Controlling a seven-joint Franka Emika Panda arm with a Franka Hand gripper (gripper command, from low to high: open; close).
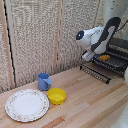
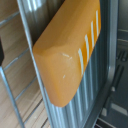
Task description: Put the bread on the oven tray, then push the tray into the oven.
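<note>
Arm (image 1: 97, 37) bent over oven (image 1: 116, 52) at exterior view's right, clamp (image 1: 88, 56) angled down near pan (image 1: 111, 62). Bread (image 1: 104, 58) lies on pan. Clamp state unclear.

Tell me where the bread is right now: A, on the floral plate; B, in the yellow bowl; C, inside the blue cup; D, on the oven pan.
D: the bread lies on the barred oven pan at the oven, and the wrist view shows it on metal ribs.
</note>
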